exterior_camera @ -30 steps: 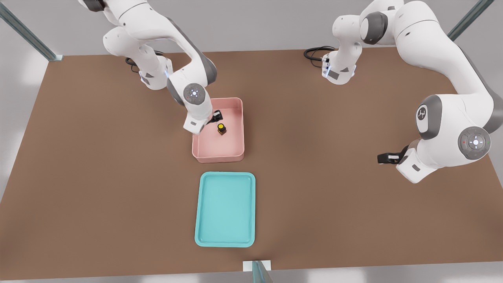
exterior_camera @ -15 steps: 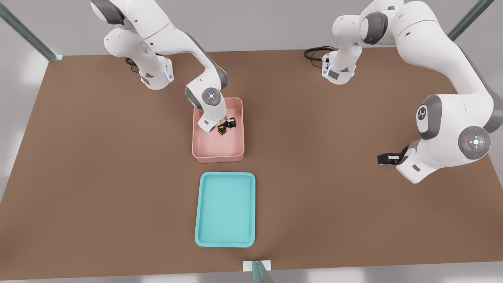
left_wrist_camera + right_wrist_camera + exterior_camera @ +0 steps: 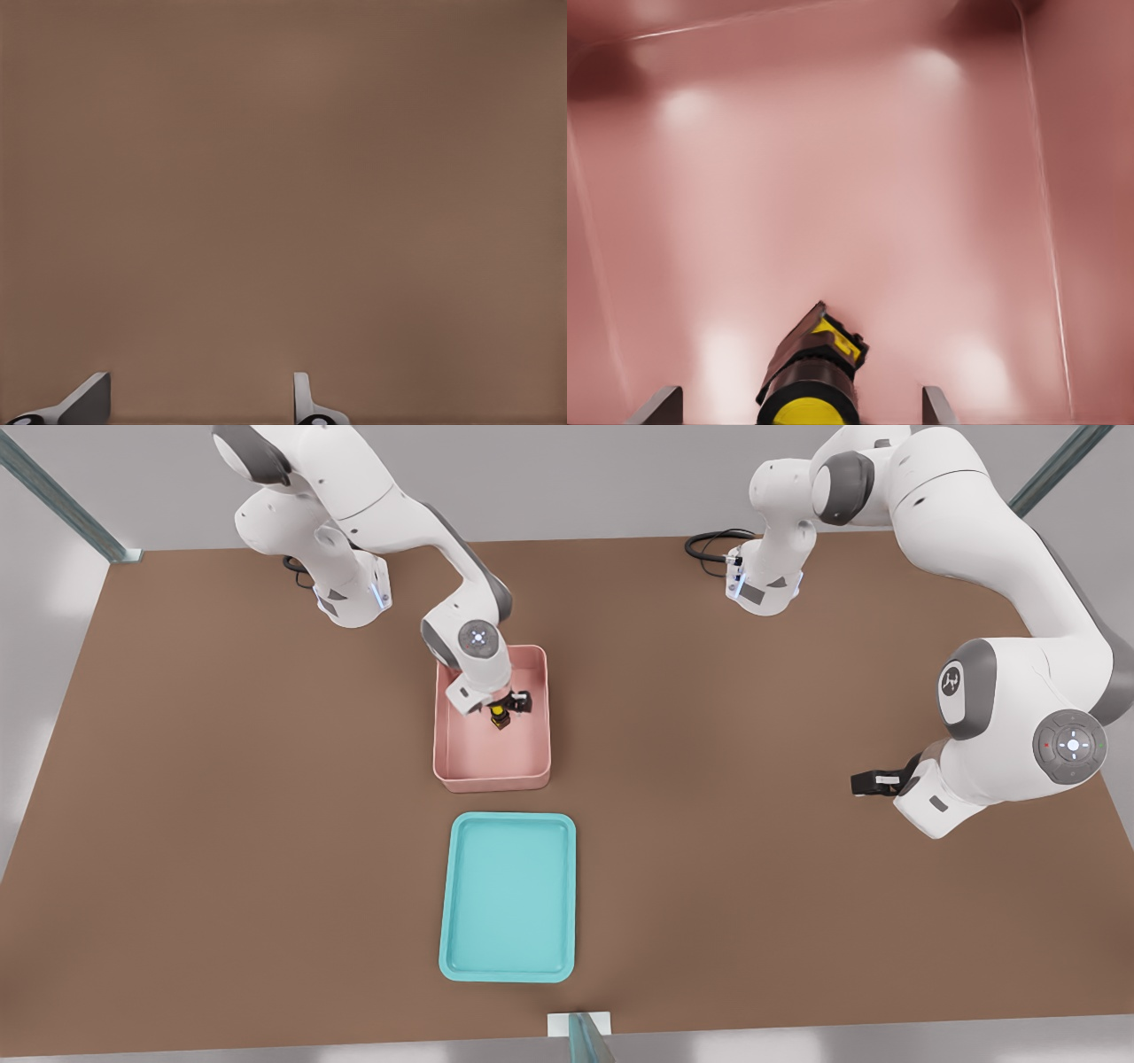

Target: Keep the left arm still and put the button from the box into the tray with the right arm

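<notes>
Now my gripper (image 3: 501,710) hangs inside the box (image 3: 452,757), fingers (image 3: 659,407) spread apart, one on each side of the button (image 3: 811,390) without touching it, so I judge. That button stands upright on the pink floor, in the far half of the box, its yellow cap facing up toward my wrist, which suits a straight-down grasp. I sit low between the walls because the part is tiny. The tray (image 3: 456,965) waits nearer the camera, just beyond the box, for the short carry.
</notes>
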`<state>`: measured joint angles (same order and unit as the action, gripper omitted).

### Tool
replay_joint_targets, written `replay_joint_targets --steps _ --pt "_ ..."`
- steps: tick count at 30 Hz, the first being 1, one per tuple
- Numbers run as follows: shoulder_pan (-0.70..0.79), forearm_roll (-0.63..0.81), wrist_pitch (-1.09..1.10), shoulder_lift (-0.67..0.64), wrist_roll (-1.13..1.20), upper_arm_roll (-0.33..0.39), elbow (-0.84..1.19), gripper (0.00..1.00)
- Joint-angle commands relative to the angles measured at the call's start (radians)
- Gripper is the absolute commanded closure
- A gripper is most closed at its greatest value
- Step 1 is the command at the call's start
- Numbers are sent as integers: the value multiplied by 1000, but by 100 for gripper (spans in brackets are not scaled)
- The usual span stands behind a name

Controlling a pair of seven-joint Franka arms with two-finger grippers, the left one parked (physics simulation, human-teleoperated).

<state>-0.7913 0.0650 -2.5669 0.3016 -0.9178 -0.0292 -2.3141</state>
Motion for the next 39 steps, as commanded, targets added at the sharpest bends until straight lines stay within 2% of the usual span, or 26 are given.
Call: replay_joint_targets --steps 1,4,7,8,10,12,20,24,26,29,35,39 --pt "0 -1 -18 -3 -136 0 -8 0" --pt "0 1 -18 -3 -136 0 -10 1" --pt "1 1 -18 -3 -138 0 -10 39" --pt "1 1 -18 -3 -138 0 -10 47" --pt "1 1 -18 -3 -138 2 -10 58" --pt "3 1 -18 -3 -138 2 -10 63" --pt "14 1 114 -136 -144 25 22 64" --pt "29 -1 278 -147 -142 78 196 66" --pt "73 -2 353 -130 -139 78 300 65" --pt "139 -5 467 -32 -136 78 519 65" --pt "224 -8 648 349 -141 83 1079 65" --pt "241 -8 628 553 -139 92 1291 65"
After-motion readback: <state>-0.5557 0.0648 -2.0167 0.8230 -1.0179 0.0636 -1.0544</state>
